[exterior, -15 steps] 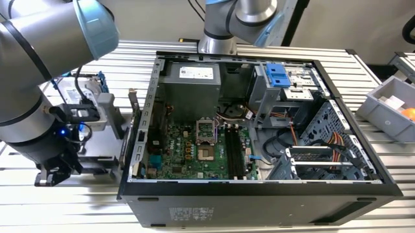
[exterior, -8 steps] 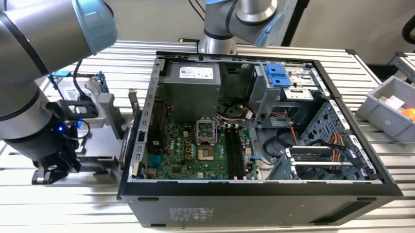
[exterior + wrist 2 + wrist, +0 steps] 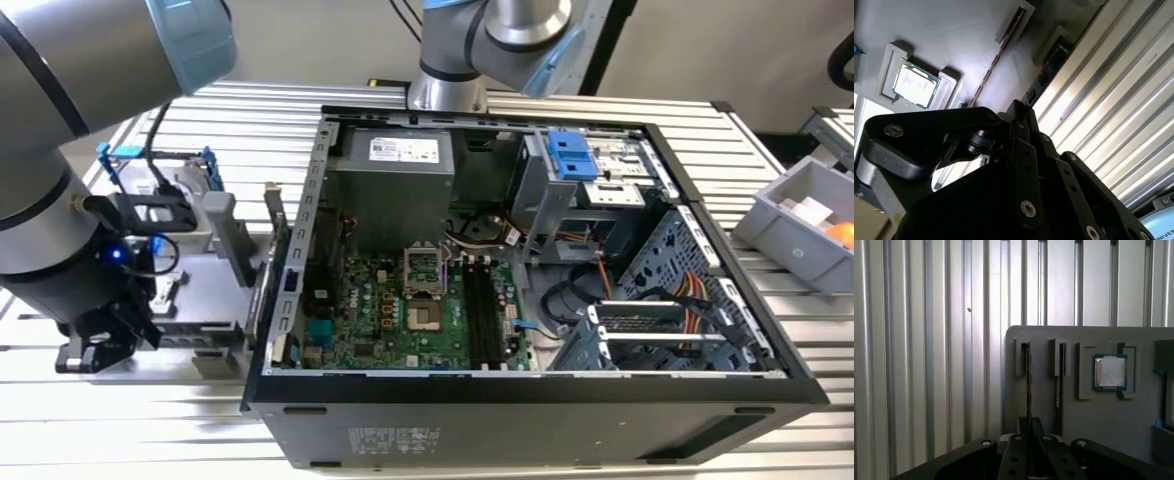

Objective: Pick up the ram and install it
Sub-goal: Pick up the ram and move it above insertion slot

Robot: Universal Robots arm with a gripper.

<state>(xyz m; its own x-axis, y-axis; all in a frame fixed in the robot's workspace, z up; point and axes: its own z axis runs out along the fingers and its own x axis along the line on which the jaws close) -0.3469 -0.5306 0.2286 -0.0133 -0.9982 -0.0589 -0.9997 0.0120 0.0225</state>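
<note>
The ram (image 3: 1028, 380) is a thin stick standing on edge in a slot of the grey parts tray (image 3: 1044, 340); in the second wrist view the ram (image 3: 999, 55) shows as a brownish line. My gripper (image 3: 1029, 424) sits right over one end of it, fingers drawn together on the stick, which rests in its slot. The exterior view has the gripper (image 3: 100, 348) low over the tray (image 3: 200, 275), on that view's left, beside the open computer case (image 3: 534, 395). The black motherboard slots (image 3: 483, 315) lie inside the case.
A second stick (image 3: 1058, 380) stands in the neighbouring slot, and a processor chip (image 3: 1110, 372) lies in a recess beyond it. The tray rests on a ribbed metal table (image 3: 929, 365). A grey bin (image 3: 801, 215) sits at the exterior view's right.
</note>
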